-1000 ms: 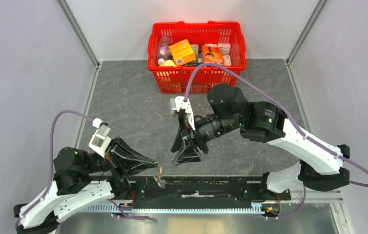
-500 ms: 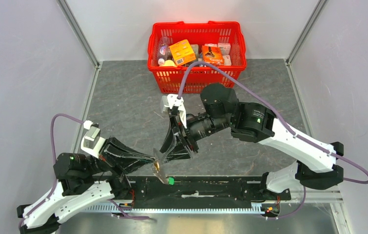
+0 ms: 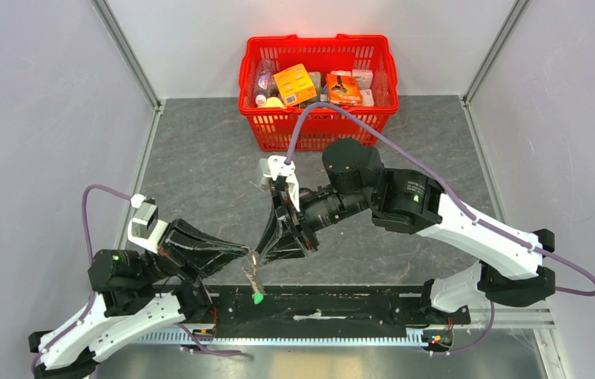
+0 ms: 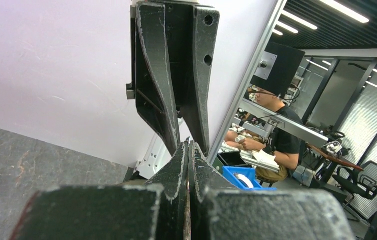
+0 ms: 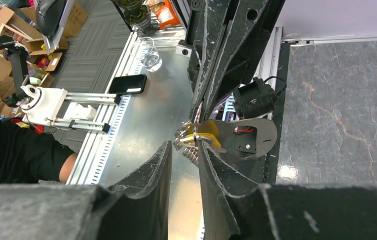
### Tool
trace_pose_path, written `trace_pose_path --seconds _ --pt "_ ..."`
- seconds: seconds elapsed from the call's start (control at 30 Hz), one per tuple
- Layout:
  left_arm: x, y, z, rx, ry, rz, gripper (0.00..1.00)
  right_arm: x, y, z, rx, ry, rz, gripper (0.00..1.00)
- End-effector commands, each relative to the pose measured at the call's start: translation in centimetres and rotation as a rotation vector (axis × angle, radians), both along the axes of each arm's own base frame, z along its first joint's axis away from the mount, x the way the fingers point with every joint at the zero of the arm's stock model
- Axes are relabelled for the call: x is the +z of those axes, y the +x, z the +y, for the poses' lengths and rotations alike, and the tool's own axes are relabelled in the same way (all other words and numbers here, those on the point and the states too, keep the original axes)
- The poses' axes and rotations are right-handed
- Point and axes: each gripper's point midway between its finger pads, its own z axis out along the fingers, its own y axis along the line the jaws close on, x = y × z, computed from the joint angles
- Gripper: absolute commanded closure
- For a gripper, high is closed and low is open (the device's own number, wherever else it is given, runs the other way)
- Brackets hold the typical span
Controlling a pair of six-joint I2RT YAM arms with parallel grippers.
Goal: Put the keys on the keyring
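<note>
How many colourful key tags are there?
2. A green tag dangles at the bottom of the keyring hanging from the left gripper. A yellow tag sits up at that gripper's tips, seen from the right wrist. More may be hidden.

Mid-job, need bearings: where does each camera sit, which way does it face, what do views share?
Top external: above and behind the bases, looking down on the table and red basket; both arms show, left gripper facing right gripper.
Left wrist: on the left arm, looking along its shut fingers at the right gripper ahead.
Right wrist: on the right arm, looking along its parted fingers toward the near edge, at the keyring and yellow key.
Shared: each wrist view shows the other gripper.
</note>
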Motion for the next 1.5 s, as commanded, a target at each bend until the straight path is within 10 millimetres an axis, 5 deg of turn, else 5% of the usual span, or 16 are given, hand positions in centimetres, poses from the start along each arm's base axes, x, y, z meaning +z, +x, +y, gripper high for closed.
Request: trace_pose_path --seconds 0.0,0.73,1.13,1.47 --pt "2.2 -0.4 1.1 0.000 -0.095 -0.012 0.98 0.4 -0.1 0.3 -0.003 0.024 -0.016 0.68" --pt "2.2 -0.4 1.1 -0.011 -0.108 -0.006 0.98 1.9 0.5 1.0 -0.056 0.073 -0.048 0.74" --pt "2.1 -0.3 1.0 -0.007 -0.111 -0.002 0.98 1.7 0.1 1.2 -0.039 0.072 -0.051 1.00" --pt "2.7 -0.4 1.1 -0.015 -0.156 -0.017 0.98 0.6 -0.5 2.0 -0.008 0.072 -0.018 1.00"
